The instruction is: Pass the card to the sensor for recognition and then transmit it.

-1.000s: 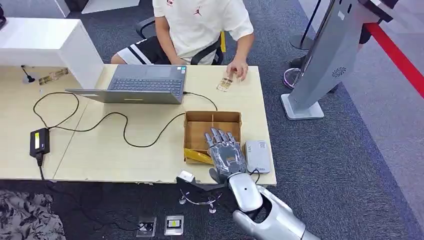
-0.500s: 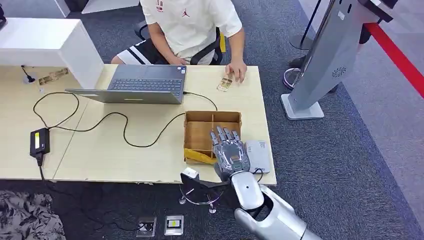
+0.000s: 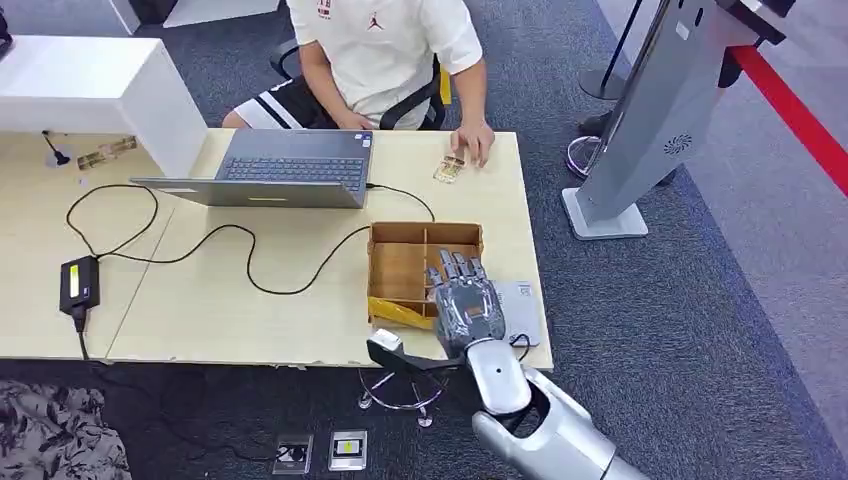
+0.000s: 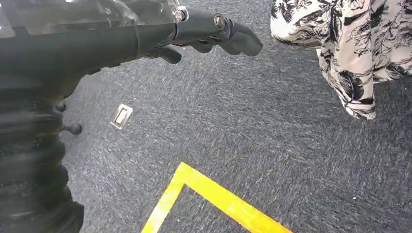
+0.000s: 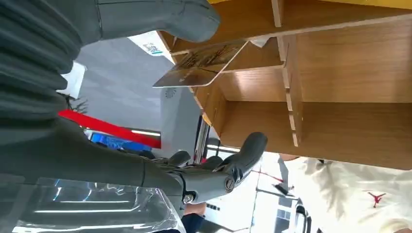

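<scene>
In the right wrist view a tan printed card (image 5: 201, 65) sits under the thumb (image 5: 160, 19) of my right hand, one corner free in the air beside the wooden box (image 5: 340, 73). The darker fingers (image 5: 228, 167) are stretched out apart from it. From the head view my right hand (image 3: 466, 300) hovers palm down over the right edge of the cardboard box (image 3: 400, 262) and partly covers the flat grey-white sensor (image 3: 522, 310) at the table's front right corner. My left hand (image 4: 214, 31) hangs over the carpet with loosely bent fingers and holds nothing.
A person sits behind the table with a hand (image 3: 473, 140) next to another card (image 3: 449, 168). A laptop (image 3: 290, 170), a black cable and a power brick (image 3: 78, 285) lie to the left. A grey kiosk stand (image 3: 650, 120) rises right of the table.
My right hand has slid right and slightly away from me, from over the box toward the sensor. The person has shifted a little in the chair.
</scene>
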